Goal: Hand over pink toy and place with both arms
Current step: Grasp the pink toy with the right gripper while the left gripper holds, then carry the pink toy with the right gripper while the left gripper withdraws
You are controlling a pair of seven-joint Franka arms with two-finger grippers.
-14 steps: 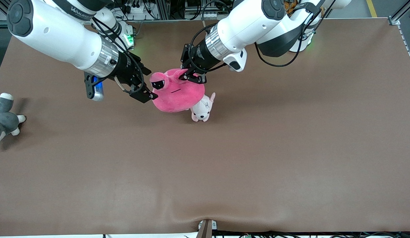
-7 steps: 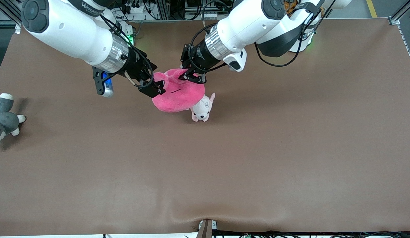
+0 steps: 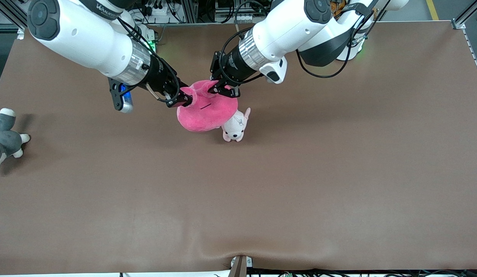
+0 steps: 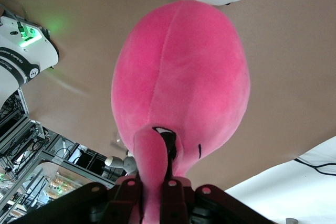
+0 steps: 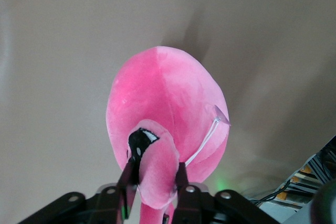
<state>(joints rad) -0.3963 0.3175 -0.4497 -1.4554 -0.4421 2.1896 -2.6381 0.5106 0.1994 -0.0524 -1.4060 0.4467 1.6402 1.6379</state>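
- Hanging between the two arms, the pink toy [image 3: 206, 111] is held up off the table [image 3: 299, 184], its body over the small pink-and-white puppy plush [image 3: 235, 127], which lies at about four o'clock from it in the front view.
- The left gripper [image 3: 223, 89] is pinched on one eye stalk at the toy's one-o'clock edge; the left wrist view shows pink plush squeezed between its fingers [image 4: 169, 188].
- The right gripper [image 3: 181, 99] sits at the toy's ten-o'clock edge, and in the right wrist view its fingers [image 5: 179, 179] are closing around the other bulging eye, not yet clamped on.
- Judged from this, the handover is at its middle: the left gripper grips the toy while the right is still closing on it, and the left has not let go.
- The next move seems to call for one gripper to release cleanly once the other has its pinch, then carry the toy to a bare part of the table; the left arm gives and the right takes.
- A soft stalk may slip, so the remaining grip should be firm before release.
- A grey-and-white plush [image 3: 5, 140] lies well apart at the right arm's end of the table.
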